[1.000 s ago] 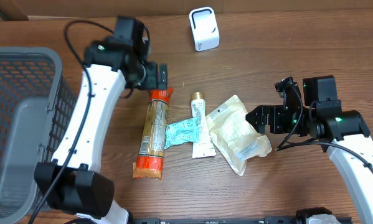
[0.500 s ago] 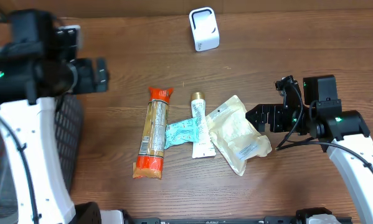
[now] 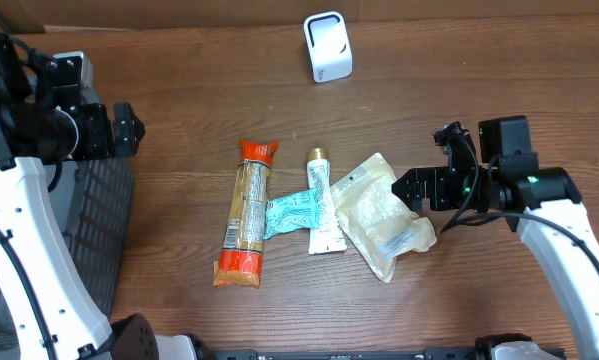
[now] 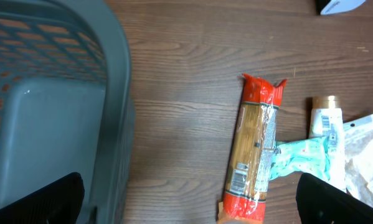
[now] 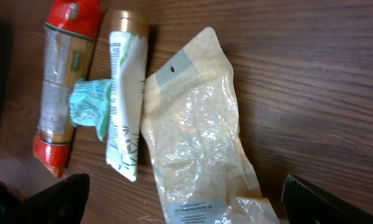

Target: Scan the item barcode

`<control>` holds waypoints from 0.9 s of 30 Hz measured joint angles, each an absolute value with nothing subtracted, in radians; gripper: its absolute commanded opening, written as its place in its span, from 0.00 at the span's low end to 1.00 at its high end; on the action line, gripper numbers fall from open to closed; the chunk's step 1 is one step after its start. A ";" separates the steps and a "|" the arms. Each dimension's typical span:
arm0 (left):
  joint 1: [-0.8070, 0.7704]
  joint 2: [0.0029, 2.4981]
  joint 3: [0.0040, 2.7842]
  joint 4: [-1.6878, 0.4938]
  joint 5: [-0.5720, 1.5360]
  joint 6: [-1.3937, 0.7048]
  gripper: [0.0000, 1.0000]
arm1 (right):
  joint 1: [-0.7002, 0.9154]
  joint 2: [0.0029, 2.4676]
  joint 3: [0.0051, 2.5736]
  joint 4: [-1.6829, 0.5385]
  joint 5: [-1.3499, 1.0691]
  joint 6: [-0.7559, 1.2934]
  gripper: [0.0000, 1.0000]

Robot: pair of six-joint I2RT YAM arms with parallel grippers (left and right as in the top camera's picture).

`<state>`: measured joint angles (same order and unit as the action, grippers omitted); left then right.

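Surface: dark wood table (image 3: pixel 499 80) is carrying everything, white scanner (image 3: pixel 327 47) at the far edge.
Item: clear pouch (image 3: pixel 382 215) is lying below-right of the scanner.
Handling: likely light, floppy and slick, so pinching a flat edge looks best.
Claws: right gripper (image 3: pixel 411 190) is hovering further right, left gripper (image 3: pixel 122 130) far left of the scanner, both spread and empty.

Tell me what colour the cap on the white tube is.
Gold. The cap shows best in the right wrist view.
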<state>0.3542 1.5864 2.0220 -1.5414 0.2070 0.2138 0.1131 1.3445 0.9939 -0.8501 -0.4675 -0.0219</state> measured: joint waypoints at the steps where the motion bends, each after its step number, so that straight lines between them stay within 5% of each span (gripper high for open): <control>1: 0.354 1.594 2.022 -1.542 0.207 0.215 1.00 | 0.113 1.365 0.994 -0.848 -0.467 -0.034 1.00; 19: 0.354 1.642 2.020 -1.541 0.210 0.218 1.00 | 0.111 1.744 0.994 -0.809 -0.512 -0.263 0.93; 27: 0.354 1.642 2.020 -1.542 0.210 0.218 0.99 | 0.109 1.805 0.999 -0.823 -0.576 -0.321 0.74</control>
<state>0.3542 1.6417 2.0205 -1.5417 0.2100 0.2176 0.1089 1.8050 0.9985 -0.8227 -0.5762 -0.3210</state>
